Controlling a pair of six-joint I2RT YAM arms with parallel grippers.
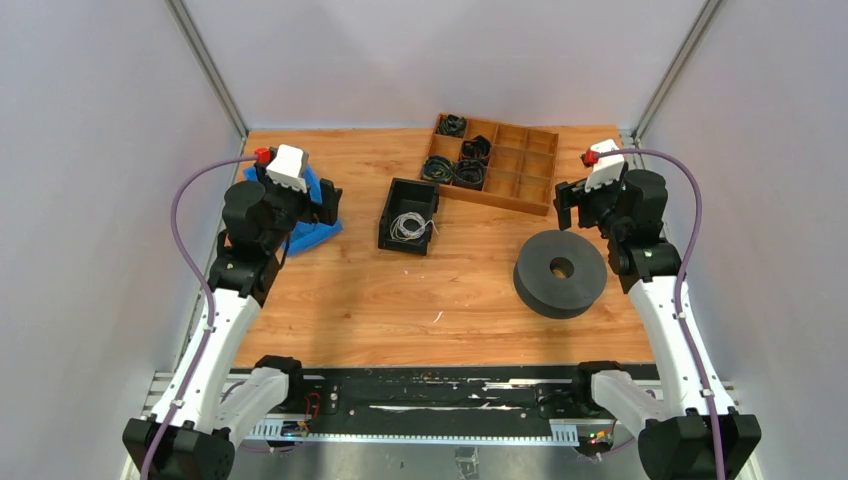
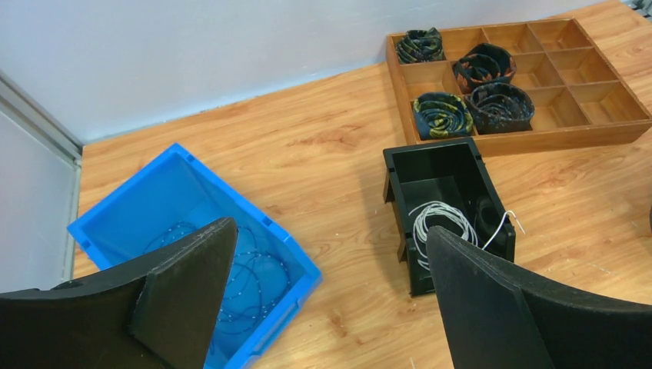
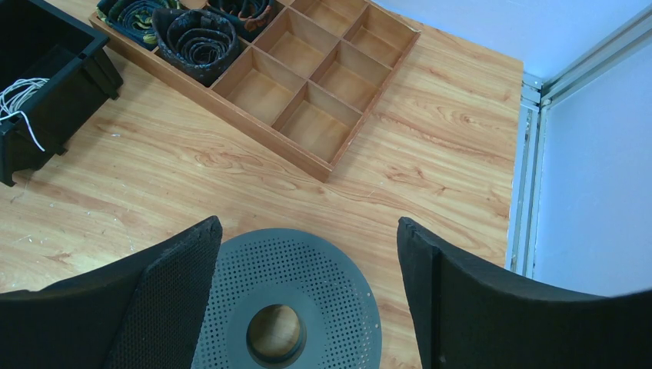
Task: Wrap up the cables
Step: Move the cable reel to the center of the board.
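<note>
Cables [image 2: 440, 221]: thin silvery loose loops

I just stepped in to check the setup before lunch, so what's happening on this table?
Nothing is being handled yet. Both arms hover over the table, left gripper and right gripper open and empty. The white cables lie loosely tangled in the black bin, untouched. Behind it a wooden tray holds four dark coiled bundles; a grey disc sits by the right arm, a blue bin by the left.
</note>
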